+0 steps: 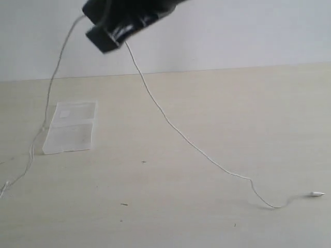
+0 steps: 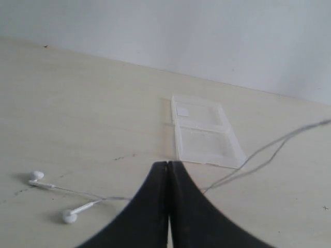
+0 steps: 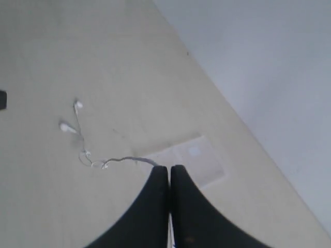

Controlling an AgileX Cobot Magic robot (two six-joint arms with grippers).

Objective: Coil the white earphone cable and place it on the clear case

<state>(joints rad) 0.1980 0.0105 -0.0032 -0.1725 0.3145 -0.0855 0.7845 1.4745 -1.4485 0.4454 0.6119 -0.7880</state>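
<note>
The white earphone cable point(image 1: 170, 124) hangs in a tall arch from my right gripper point(image 1: 111, 36), raised above the table and shut on it. One side drops past the clear case point(image 1: 70, 134) to the left edge. The other runs down to the plug point(image 1: 317, 194) at the right. From the right wrist, the cable point(image 3: 119, 159) rises into the shut gripper point(image 3: 169, 168) above the case point(image 3: 201, 160) and the earbuds point(image 3: 77, 105). My left gripper point(image 2: 168, 163) is shut low over the table. The cable point(image 2: 269, 150) passes behind its fingers, between the earbuds point(image 2: 36, 175) and the case point(image 2: 207, 139).
The pale wooden table point(image 1: 207, 217) ends at a plain white wall point(image 1: 232, 36) behind. A small dark object point(image 3: 2, 99) shows at the edge of the right wrist view.
</note>
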